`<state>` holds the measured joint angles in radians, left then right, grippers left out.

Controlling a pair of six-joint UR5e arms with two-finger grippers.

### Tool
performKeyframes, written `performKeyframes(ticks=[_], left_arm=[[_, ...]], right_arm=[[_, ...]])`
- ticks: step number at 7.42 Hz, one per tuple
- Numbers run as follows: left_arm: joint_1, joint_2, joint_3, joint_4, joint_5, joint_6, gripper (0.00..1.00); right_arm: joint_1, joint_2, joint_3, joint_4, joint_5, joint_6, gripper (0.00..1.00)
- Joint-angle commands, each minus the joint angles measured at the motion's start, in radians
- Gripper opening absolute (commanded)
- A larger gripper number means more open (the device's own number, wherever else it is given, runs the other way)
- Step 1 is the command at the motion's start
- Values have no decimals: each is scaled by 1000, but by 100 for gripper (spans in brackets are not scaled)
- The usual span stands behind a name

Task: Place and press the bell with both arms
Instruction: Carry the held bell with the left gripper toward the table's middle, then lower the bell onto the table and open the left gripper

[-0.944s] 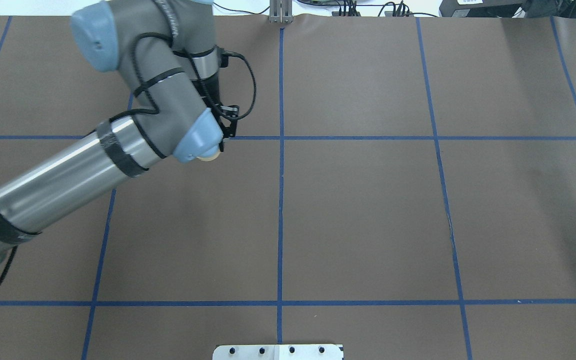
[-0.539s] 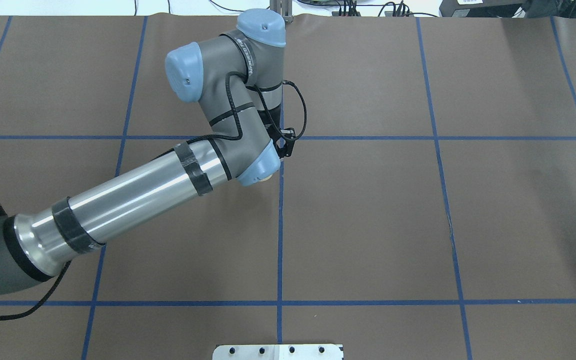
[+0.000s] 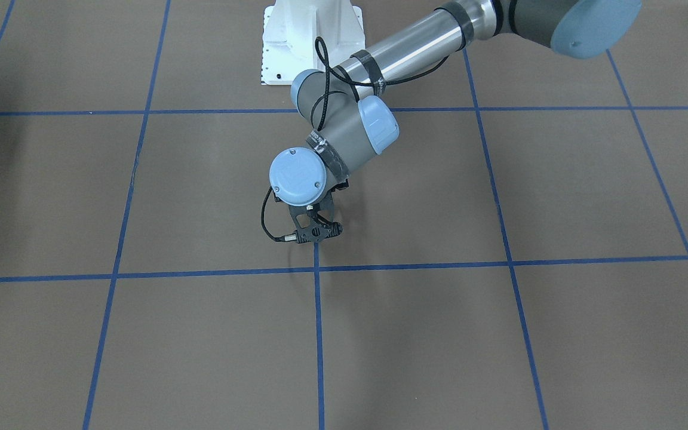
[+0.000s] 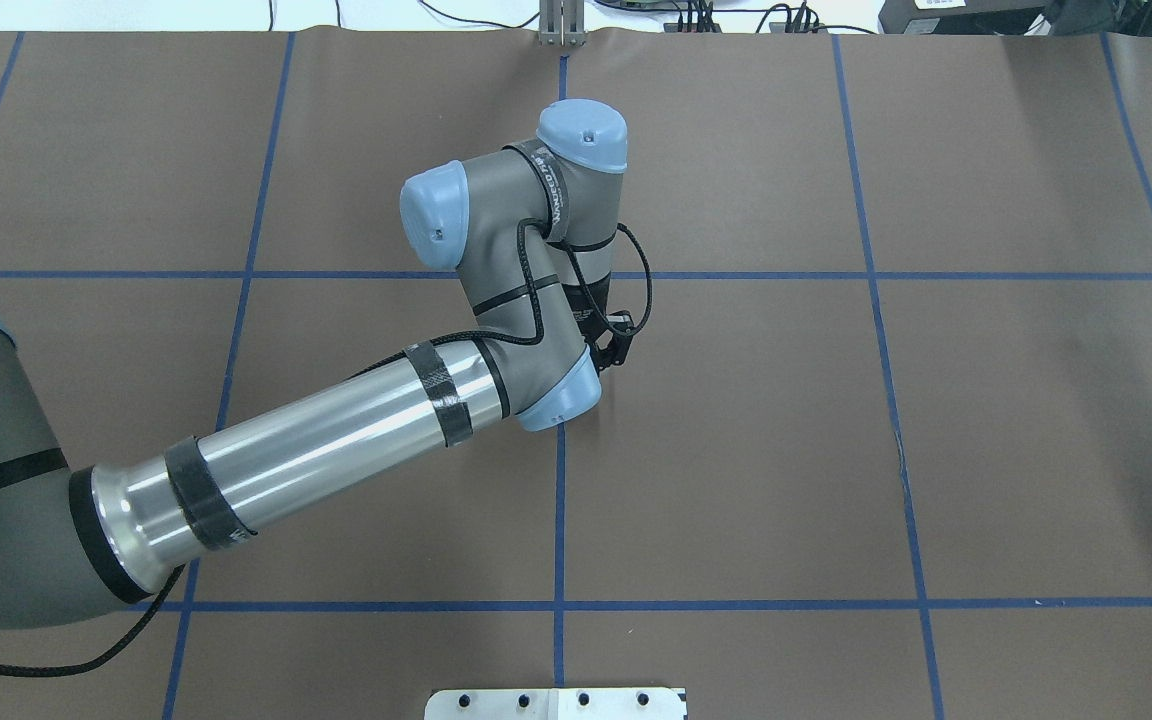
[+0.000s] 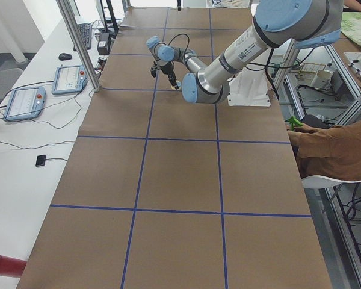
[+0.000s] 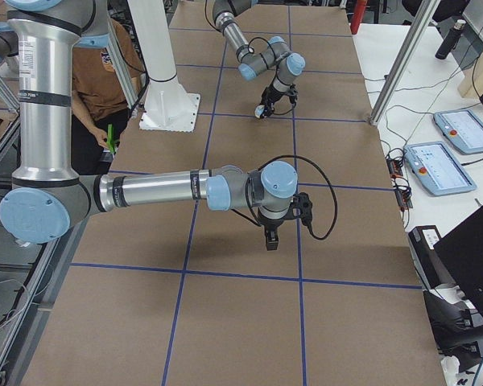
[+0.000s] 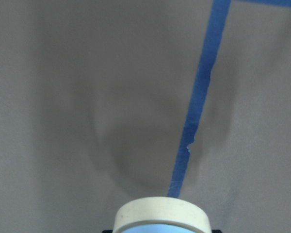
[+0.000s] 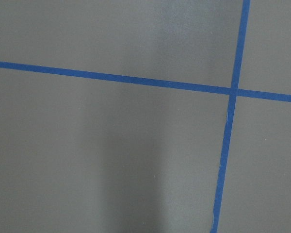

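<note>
Holding bell [image 7: 161, 214] in its grasp, left pincer [image 3: 313, 230], above table [image 3: 499, 334]

The bell [image 7: 161, 214] is cut off at the left wrist view's 6 o'clock edge, showing only its cream ring and a blue sliver; the left gripper [image 3: 313, 232] is mostly hidden under its wrist, and the right gripper [image 6: 271, 238] is too small to judge.

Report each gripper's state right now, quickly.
Left gripper: shut on the bell.
Right gripper: cannot tell; it shows only in the right side view.
</note>
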<state>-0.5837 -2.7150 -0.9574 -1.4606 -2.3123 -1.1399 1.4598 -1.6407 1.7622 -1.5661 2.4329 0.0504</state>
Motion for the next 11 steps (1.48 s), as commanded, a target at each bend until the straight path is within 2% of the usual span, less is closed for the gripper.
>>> performKeyframes(ticks=[1, 3, 4, 5, 7, 8, 9, 11], left_arm=[[8, 1, 15, -29, 1, -12, 7], [7, 1, 14, -29, 1, -5, 14], [7, 3, 14, -30, 2, -3, 41], [7, 3, 14, -40, 4, -3, 57], [5, 4, 14, -49, 5, -3, 77], [5, 6, 12, -46, 7, -3, 78], [1, 6, 11, -44, 7, -3, 85], [-42, 6, -20, -32, 4, -4, 85]], right_arm=[[-1, -1, -3, 0, 0, -1, 100], [-4, 1, -3, 0, 0, -1, 100], [-6, 1, -3, 0, 0, -1, 100], [-9, 2, -10, 0, -2, -3, 100], [-10, 10, -17, 1, -2, -3, 100], [-10, 13, -17, 1, -2, -3, 100], [-10, 16, -17, 1, -3, -3, 100], [-10, 24, -23, 58, -5, 3, 100]])
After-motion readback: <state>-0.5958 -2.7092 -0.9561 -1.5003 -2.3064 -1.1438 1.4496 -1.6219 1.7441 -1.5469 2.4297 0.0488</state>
